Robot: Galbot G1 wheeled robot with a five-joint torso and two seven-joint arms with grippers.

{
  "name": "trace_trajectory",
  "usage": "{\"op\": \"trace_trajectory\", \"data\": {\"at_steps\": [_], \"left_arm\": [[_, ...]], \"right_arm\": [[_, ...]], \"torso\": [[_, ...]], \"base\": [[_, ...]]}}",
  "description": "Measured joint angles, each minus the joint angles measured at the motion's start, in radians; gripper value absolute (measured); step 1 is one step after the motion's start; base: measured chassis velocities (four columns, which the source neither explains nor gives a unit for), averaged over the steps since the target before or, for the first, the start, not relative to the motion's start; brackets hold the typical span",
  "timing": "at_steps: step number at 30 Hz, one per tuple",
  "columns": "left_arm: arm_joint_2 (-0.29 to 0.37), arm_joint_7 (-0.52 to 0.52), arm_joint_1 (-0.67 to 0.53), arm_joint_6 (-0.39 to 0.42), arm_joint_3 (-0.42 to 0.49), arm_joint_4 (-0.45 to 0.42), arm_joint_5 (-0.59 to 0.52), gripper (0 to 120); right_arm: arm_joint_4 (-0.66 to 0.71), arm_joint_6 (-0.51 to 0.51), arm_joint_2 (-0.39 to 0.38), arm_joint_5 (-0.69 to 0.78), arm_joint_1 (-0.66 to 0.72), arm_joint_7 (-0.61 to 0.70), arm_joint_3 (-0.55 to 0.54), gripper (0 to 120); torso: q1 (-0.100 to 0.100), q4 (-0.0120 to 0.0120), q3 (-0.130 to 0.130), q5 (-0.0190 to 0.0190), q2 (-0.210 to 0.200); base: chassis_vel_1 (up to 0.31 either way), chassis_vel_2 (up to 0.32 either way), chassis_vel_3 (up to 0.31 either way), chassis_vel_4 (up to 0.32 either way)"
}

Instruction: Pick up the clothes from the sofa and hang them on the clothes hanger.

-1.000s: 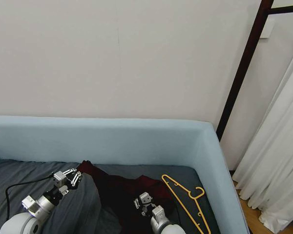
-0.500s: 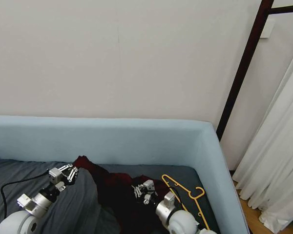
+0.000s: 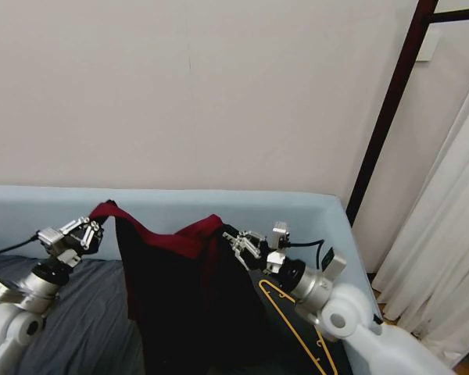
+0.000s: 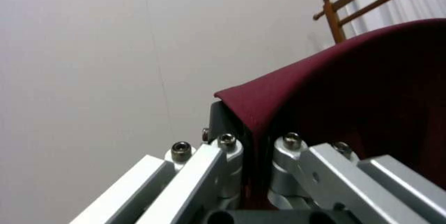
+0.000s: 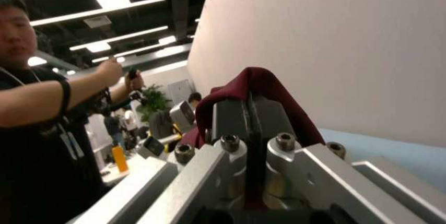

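A dark red and black garment (image 3: 180, 289) hangs spread in the air above the pale blue sofa (image 3: 313, 226). My left gripper (image 3: 91, 229) is shut on its left top corner. My right gripper (image 3: 233, 237) is shut on its right top corner. The left wrist view has red cloth (image 4: 327, 93) pinched between the fingers (image 4: 223, 145). In the right wrist view, red cloth (image 5: 258, 85) is folded over the closed fingertips (image 5: 233, 117). A yellow clothes hanger (image 3: 301, 332) lies on the dark grey seat, below my right arm.
A dark wooden rack post (image 3: 387, 109) rises at the right, beyond the sofa's end. White curtains (image 3: 445, 258) hang at the far right. A plain wall is behind the sofa. The grey seat (image 3: 70, 336) extends to the left.
Both grippers have risen and moved apart, lifting the garment off the seat. It now hangs stretched between them instead of lying crumpled.
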Motion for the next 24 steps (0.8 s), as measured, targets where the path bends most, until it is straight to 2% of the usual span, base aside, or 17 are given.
{"op": "trace_trajectory", "data": {"at_steps": [4,8,9,11,14,17,18,21,22,24], "left_arm": [[0.019,0.002,0.006,0.013,-0.030,-0.026,-0.006,0],[0.007,0.010,0.027,0.012,0.030,0.035,0.087,0],[0.007,0.010,0.027,0.012,0.030,0.035,0.087,0],[-0.016,0.010,0.035,0.012,0.068,0.073,0.156,0],[-0.032,0.010,0.042,0.019,0.105,0.102,0.216,0],[-0.057,0.020,0.047,0.027,0.208,0.176,0.344,0],[-0.057,0.020,0.047,0.027,0.208,0.176,0.344,0],[-0.082,0.022,0.036,0.028,0.284,0.258,0.440,0],[-0.082,0.022,0.036,0.028,0.284,0.258,0.440,0],[-0.107,0.006,0.027,0.027,0.320,0.315,0.492,0]], "right_arm": [[0.036,-0.063,0.003,0.066,0.010,0.089,-0.013,0],[-0.120,-0.125,0.087,-0.051,-0.009,0.173,-0.100,0],[-0.120,-0.125,0.087,-0.051,-0.009,0.173,-0.100,0],[-0.242,-0.127,0.136,-0.126,-0.021,0.190,-0.141,0],[-0.342,-0.127,0.173,-0.171,-0.032,0.168,-0.163,0],[-0.515,-0.138,0.245,-0.297,-0.052,0.091,-0.192,0],[-0.515,-0.138,0.245,-0.297,-0.052,0.091,-0.192,0],[-0.649,-0.146,0.305,-0.459,-0.071,0.037,-0.196,0],[-0.649,-0.146,0.305,-0.459,-0.071,0.037,-0.196,0],[-0.735,-0.126,0.349,-0.574,-0.074,0.055,-0.204,0]], "torso": [[0.000,0.0001,0.000,0.0001,0.000],[0.000,0.0003,0.000,-0.0003,0.000],[0.000,0.0003,0.000,-0.0003,0.000],[0.000,0.0004,0.000,-0.0003,0.000],[0.000,0.0003,0.000,-0.0002,0.000],[0.000,0.0002,0.000,-0.0004,0.000],[0.000,0.0002,0.000,-0.0004,0.000],[0.000,0.0000,0.000,-0.0004,0.000],[0.000,0.0000,0.000,-0.0004,0.000],[0.000,0.0001,0.000,-0.0004,0.000]], "base": [[0.000,0.000,0.000,0.000],[0.000,0.000,0.000,0.000],[0.000,0.000,0.000,0.000],[0.000,0.000,0.000,0.000],[0.000,0.000,0.000,0.000],[0.000,0.000,0.000,0.000],[0.000,0.000,0.000,0.000],[0.000,0.000,0.000,0.000],[0.000,0.000,0.000,0.000],[0.000,0.000,0.000,0.000]]}}
